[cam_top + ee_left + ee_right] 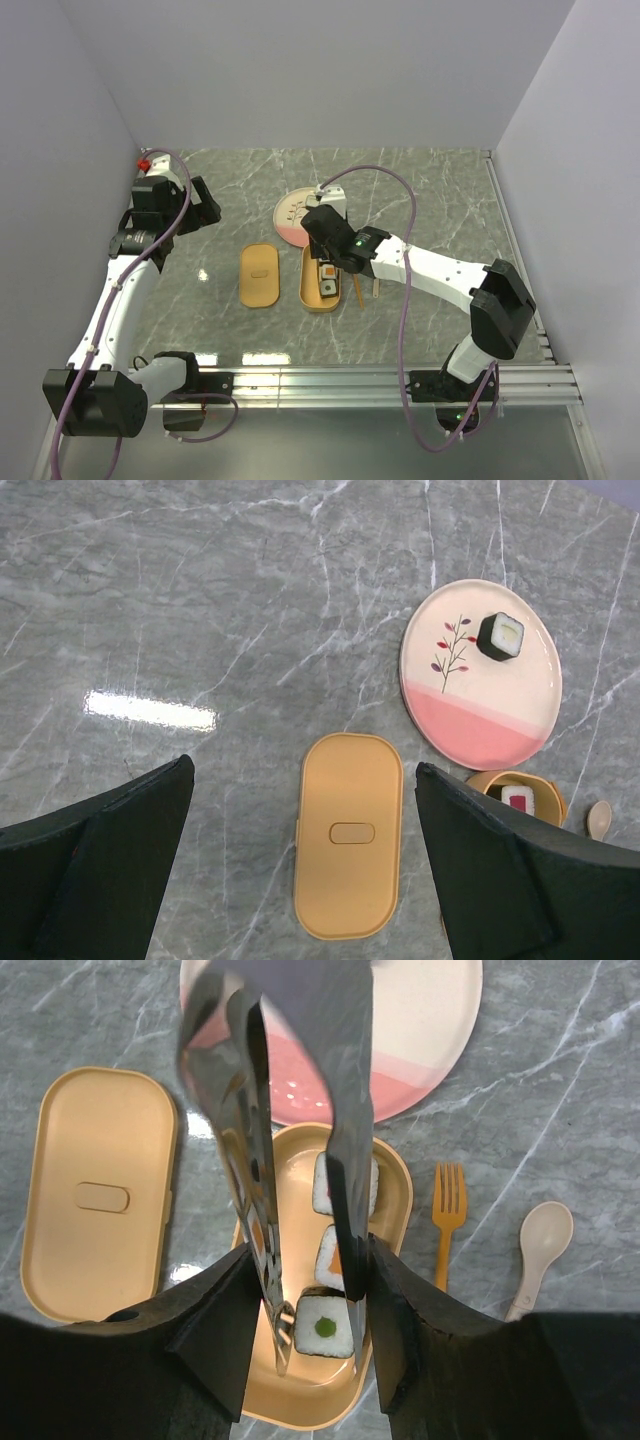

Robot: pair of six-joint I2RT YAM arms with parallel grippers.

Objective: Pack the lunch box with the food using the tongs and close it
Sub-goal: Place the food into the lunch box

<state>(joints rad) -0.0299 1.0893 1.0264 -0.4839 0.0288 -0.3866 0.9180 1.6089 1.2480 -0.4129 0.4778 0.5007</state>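
The lunch box base point(300, 1400) lies open under my right gripper point(310, 1260), which is shut on the tongs point(255, 1160). Three pieces of the food lie in the box: a green-centred roll point(325, 1326), an orange-centred one point(330, 1258) and one further back point(322, 1185). The tongs' tips stand spread on either side of the green-centred roll, the left tip apart from it. The lid point(350, 850) lies flat on the table left of the base. One more roll point(501, 636) sits on the plate point(480, 730). My left gripper point(305, 780) hovers open behind and left of the lid, holding nothing.
An orange fork point(448, 1220) and a beige spoon point(540, 1245) lie on the marble just right of the box. The round pink-and-cream plate point(292, 215) sits behind the box. Walls close in the table on the left, back and right.
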